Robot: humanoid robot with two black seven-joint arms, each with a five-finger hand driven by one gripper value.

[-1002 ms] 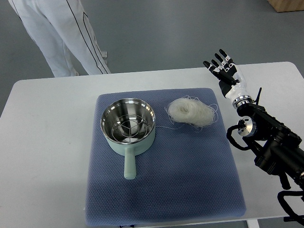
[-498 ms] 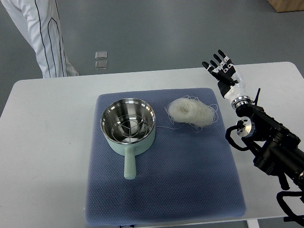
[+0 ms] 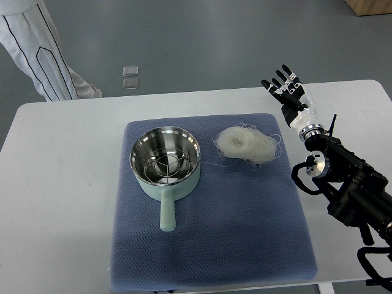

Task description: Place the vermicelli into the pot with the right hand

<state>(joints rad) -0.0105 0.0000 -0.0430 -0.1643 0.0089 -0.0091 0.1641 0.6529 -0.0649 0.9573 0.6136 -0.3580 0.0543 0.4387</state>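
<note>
We count one pot [image 3: 165, 160], one vermicelli nest [image 3: 247, 143] at its 3 o'clock, and one right hand [image 3: 290, 94], fingers spread, holding nothing.

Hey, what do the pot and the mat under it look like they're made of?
The pot seems to have a polished steel inside, since the bowl and the wire rack in it shine and reflect. Its pale green outer wall and handle look matte, maybe plastic or enamel; I can't tell which. The blue mat looks like soft fabric or foam, judging by its fine dimpled weave and rounded corners.
</note>
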